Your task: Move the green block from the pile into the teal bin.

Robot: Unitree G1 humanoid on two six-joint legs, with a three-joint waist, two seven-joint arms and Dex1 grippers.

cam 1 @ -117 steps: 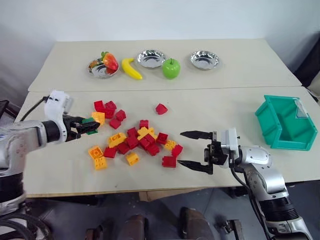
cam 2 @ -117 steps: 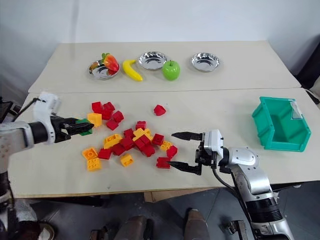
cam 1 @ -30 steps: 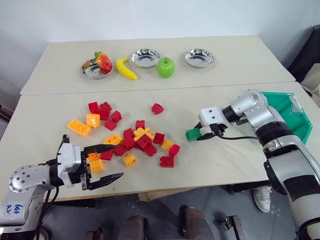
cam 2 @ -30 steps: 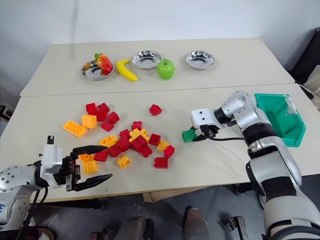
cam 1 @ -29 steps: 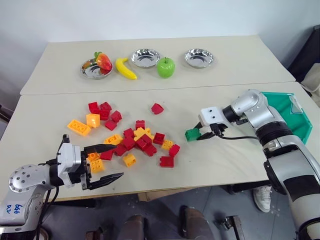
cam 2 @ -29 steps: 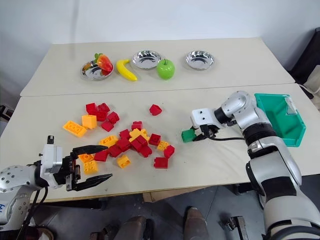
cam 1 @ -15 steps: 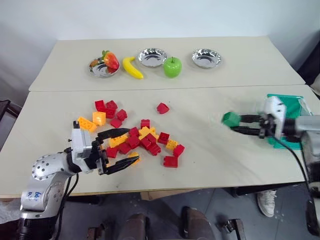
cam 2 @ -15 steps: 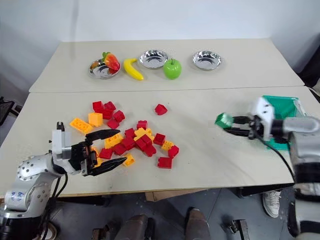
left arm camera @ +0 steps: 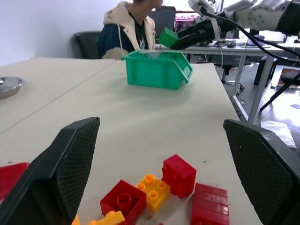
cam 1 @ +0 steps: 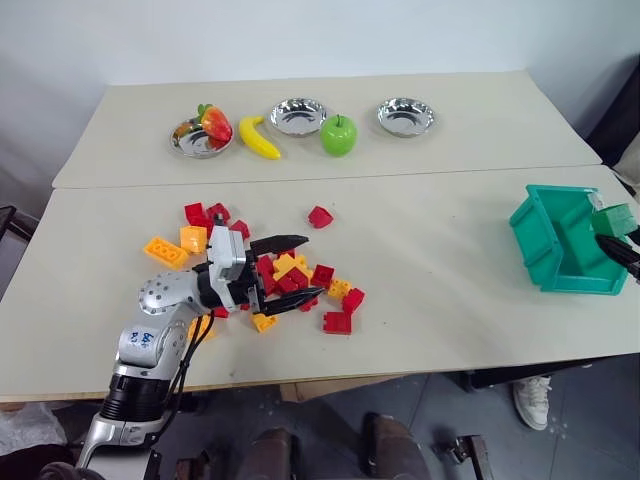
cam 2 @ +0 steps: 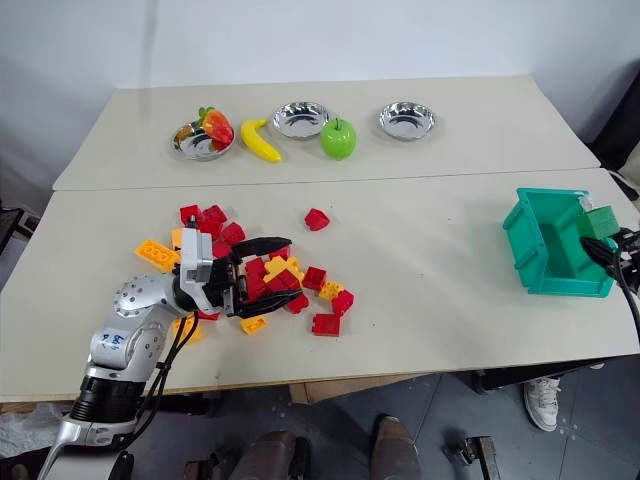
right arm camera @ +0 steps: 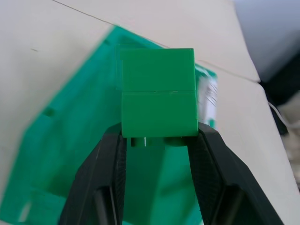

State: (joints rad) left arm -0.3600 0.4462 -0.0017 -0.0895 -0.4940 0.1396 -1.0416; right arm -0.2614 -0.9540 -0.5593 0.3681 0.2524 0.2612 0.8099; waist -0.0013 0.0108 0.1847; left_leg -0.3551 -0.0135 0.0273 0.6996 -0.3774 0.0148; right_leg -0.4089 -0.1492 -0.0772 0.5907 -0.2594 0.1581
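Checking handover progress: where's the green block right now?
The green block is clamped in the right gripper, held above the teal bin at the table's right edge, not yet dropped in.

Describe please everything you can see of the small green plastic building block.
The small green plastic building block looks glossy, bright green and boxy; a seam across its face suggests two stacked layers, and round tube ends show underneath. It is off the table, pinched between the two black fingers of the right gripper, which alone touch it. It hangs over the teal plastic open-top bin at the table's right end, not yet released.
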